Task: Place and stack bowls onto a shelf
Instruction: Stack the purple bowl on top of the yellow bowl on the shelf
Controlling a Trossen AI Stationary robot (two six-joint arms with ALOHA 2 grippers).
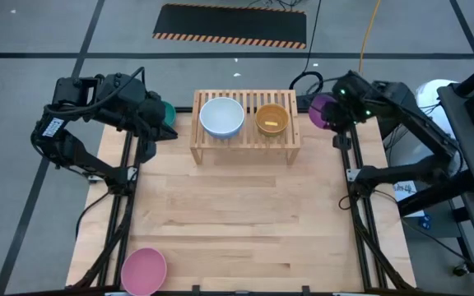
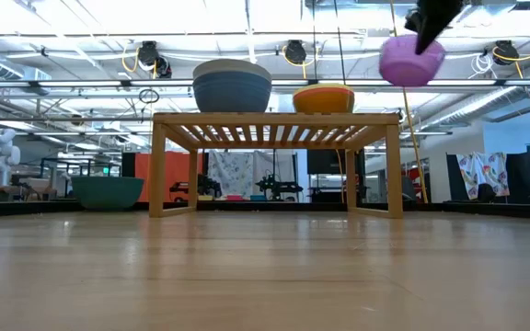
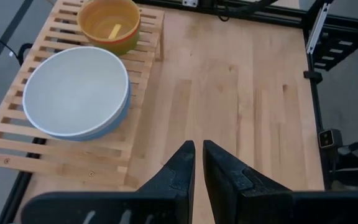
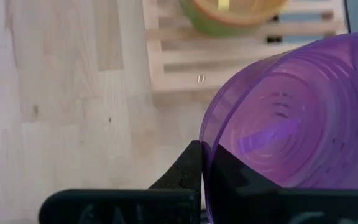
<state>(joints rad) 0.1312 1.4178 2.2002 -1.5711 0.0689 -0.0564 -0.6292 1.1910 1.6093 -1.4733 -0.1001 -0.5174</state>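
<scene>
The pink bowl sat alone at the table's near left corner. Farther back, the right gripper was clamped on the purple bowl's rim, held above table level just beside the shelf's right end (so the shelf lay to its left). The left gripper, fingers nearly together and empty, waited by the teal bowl.

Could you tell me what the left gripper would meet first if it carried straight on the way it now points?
Probably the bare table: the left gripper, holding nothing, points over open wood beside the shelf. The white bowl lies off that line. Depth is hard to judge.
</scene>
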